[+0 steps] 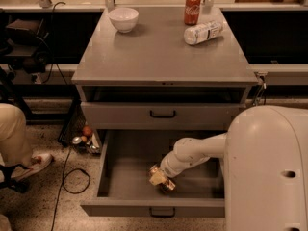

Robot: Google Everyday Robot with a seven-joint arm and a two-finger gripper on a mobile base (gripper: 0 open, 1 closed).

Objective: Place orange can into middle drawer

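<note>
The orange can (168, 186) is down inside the pulled-out drawer (103, 177), near its front middle, golden-brown and tilted. My gripper (160, 178) reaches into this drawer from the right on a white arm and is shut on the can, holding it at or just above the drawer floor. The gripper hides part of the can. The drawer above it (162, 114) is closed, with a dark handle.
On the cabinet top stand a white bowl (123, 19), a red cola can (192, 8) and a clear plastic bottle (203, 32) lying on its side. My white body (269, 172) fills the lower right. A person's leg and shoe (19, 148), cables (67, 177) and small objects (84, 134) are on the floor at left.
</note>
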